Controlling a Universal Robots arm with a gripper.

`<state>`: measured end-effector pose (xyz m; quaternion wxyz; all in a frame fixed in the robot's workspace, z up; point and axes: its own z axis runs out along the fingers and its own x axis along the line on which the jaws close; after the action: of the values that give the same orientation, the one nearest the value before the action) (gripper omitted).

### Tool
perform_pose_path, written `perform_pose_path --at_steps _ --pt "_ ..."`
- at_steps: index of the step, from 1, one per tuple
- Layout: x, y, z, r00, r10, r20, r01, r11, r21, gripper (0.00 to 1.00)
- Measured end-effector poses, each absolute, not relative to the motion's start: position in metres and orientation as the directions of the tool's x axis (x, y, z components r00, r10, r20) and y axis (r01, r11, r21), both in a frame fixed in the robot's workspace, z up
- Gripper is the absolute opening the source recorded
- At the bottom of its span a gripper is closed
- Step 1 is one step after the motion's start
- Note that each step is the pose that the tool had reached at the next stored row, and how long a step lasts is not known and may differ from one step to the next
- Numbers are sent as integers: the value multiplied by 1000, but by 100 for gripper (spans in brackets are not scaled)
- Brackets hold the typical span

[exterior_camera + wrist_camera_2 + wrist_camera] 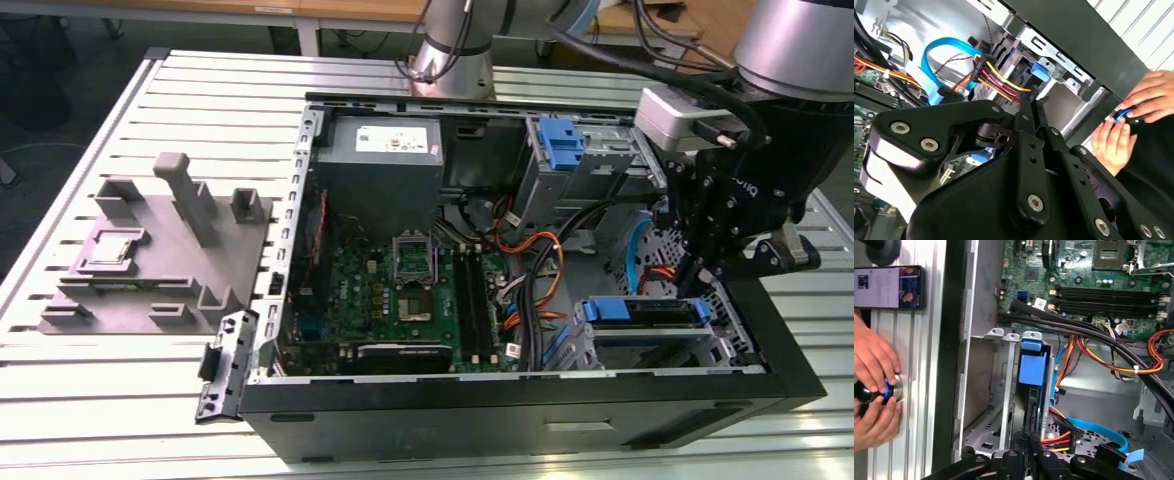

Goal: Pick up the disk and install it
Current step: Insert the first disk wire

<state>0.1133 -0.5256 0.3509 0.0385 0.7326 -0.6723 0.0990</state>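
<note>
Nearest in the exterior view, on the slatted surface [134, 400]: an open black case [534, 420], side panel off. Just inside its front wall, toward the exterior view's right: the disk [641, 312], blue frame outward, seated in a metal cage [627, 350].

Right behind and above the disk: the tool [694, 272], hung from the arm and dipped into the case. In the second wrist view, tool [1031, 102] clenched, fingers [1024, 125] nearly meeting at the tips, most likely with something thin between them, close to a bundle of red, yellow and black wires [996, 80] and a blue cable [936, 50]. In the first wrist view, disk [1032, 370] edge-on in a cage slot, with the tool [1029, 455] right at its end; cannot tell whether touching.

Outside the case wall in that view: a person's hands [874, 375] around a black knob [874, 392], with a phone [889, 287] lying beside.

Mid-case: a green board [400, 290]. To the exterior view's left, apart from the case: a grey fixture [160, 250]. Farthest: a grey box [380, 150] and an upright blue latch [561, 145].
</note>
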Motion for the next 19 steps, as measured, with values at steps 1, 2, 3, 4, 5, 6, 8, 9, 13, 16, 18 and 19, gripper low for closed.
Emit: perform_pose_path --at_steps 1,2,3,4,5,6,8,9,13,16,18,19 --pt "113 -526 350 70 -978 195 -993 -86 -77 16" --pt "113 -526 350 62 -979 194 -994 -78 -77 16" --pt "113 -526 349 53 -980 193 -995 -69 -77 16" --pt "113 -526 348 42 -980 193 -995 -57 -77 16" --pt "113 -526 347 31 -981 192 -996 -46 -77 16" --pt "113 -526 347 21 -981 191 -996 -36 -77 16" --pt "113 -526 346 11 -983 184 -997 -26 -77 16" --pt "113 -526 345 9 -984 178 -997 -23 -78 16" --pt "113 -528 344 5 -989 145 -997 -16 -78 16" --pt "113 -531 343 4 -992 123 -997 -14 -79 16" --pt "113 -532 342 3 -993 118 -997 -13 -79 16" --pt "113 -533 341 3 -993 117 -997 -12 -79 16"
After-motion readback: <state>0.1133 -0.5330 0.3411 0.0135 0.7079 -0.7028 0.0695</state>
